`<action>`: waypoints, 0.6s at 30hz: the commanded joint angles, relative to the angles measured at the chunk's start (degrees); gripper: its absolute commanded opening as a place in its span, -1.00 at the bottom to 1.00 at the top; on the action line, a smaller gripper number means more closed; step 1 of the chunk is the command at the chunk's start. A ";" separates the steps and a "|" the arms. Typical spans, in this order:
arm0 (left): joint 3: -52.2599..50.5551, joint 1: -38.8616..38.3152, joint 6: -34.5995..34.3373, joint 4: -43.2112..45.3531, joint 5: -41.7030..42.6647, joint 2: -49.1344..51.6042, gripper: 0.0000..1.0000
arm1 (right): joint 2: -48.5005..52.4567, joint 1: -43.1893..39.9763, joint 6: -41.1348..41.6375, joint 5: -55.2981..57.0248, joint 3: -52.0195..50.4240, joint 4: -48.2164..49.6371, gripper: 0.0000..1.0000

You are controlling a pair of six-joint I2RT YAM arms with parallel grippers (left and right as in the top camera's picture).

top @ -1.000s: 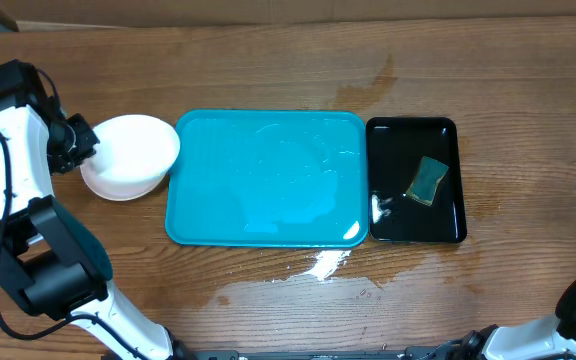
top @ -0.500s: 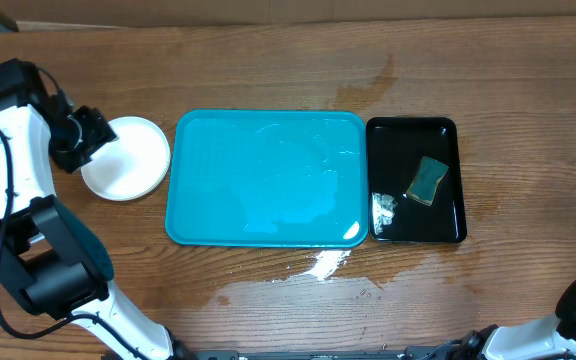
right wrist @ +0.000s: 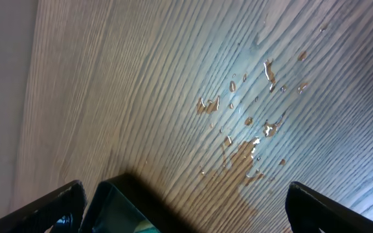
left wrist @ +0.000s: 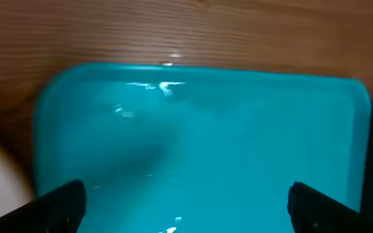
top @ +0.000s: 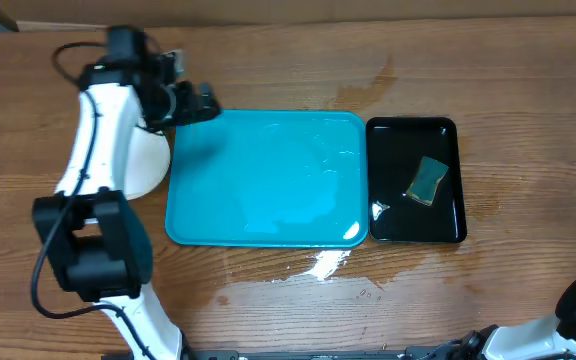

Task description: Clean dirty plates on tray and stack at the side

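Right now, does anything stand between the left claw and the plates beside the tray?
Nothing visible does. The left claw hangs open over the far left corner of the tray, and the plates lie just off the tray's left edge. Only the arm itself passes over them.

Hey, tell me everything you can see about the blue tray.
The tray is a turquoise, plastic-looking rectangle with rounded corners and a raised rim, lying flat on the wooden table. Its floor is wet and glossy, and nothing lies on it. The black tray sits close beside its right side, and the white plates lie by its left edge. The open left pincer hangs above its far left corner.
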 commanded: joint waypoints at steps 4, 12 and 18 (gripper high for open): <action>0.39 -7.91 1.97 0.48 1.40 -1.27 1.00 | -1.73 -0.11 0.26 -0.33 1.57 0.15 1.00; 0.39 -12.33 1.22 0.46 1.07 -1.27 1.00 | -1.27 3.82 0.26 -0.33 1.44 0.15 1.00; 0.39 -12.87 1.22 0.48 1.03 -1.27 1.00 | -6.43 12.72 0.24 -0.31 1.44 0.17 1.00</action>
